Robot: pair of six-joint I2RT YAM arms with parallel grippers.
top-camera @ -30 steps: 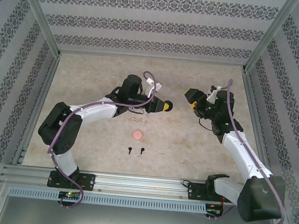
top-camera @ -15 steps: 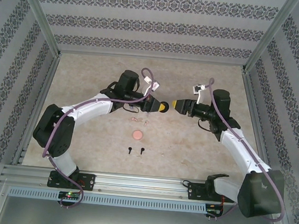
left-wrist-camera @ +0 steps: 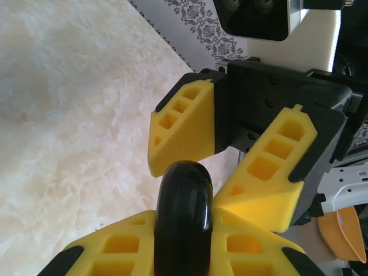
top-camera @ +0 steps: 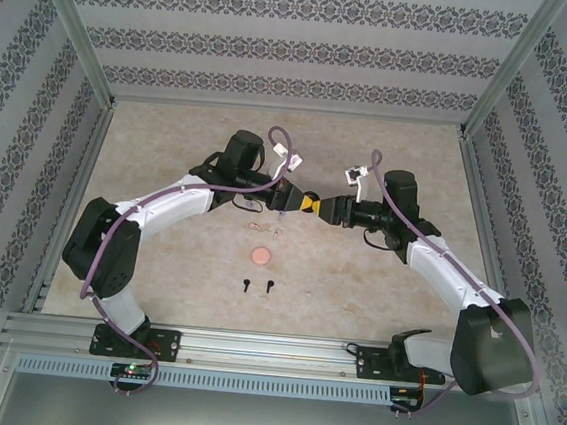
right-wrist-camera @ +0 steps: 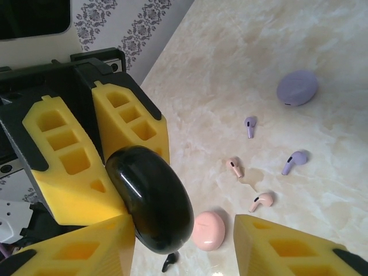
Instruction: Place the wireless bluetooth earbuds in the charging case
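Case (right-wrist-camera: 152, 201), black, clamped in left hand (left-wrist-camera: 184, 221); right hand (right-wrist-camera: 183, 227) half-open around it.

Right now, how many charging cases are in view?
3. A black case is clamped in the left claw, a pink case lies on the table, and a lilac case lies farther off, past the earbuds. Others could be hidden.
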